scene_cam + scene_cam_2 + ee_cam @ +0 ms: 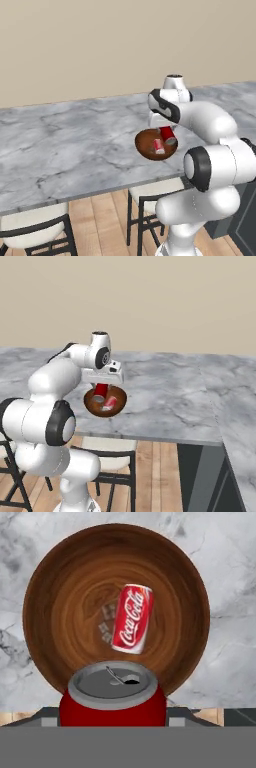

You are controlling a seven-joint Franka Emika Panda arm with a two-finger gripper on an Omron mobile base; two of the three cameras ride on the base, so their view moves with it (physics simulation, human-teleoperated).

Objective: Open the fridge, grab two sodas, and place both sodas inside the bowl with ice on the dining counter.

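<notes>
While poised above the bowl (60, 612), the gripper (101, 389) is partly closed on a tipped-over red soda can (113, 699), silver top facing the hand camera. A second soda can (132, 618) lies on its side inside the bowl, beside a few pale ice cubes (106, 623). Bowl rests on the marble dining counter (60, 140), near its front edge. Two stools (35, 231) stand below.

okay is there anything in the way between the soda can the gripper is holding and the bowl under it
Nothing visible blocks it. The held soda can hangs tipped over in the gripper over the near side of the wooden bowl. The other soda can already lies on its side near the bowl's middle, leaving bare floor around it.
</notes>
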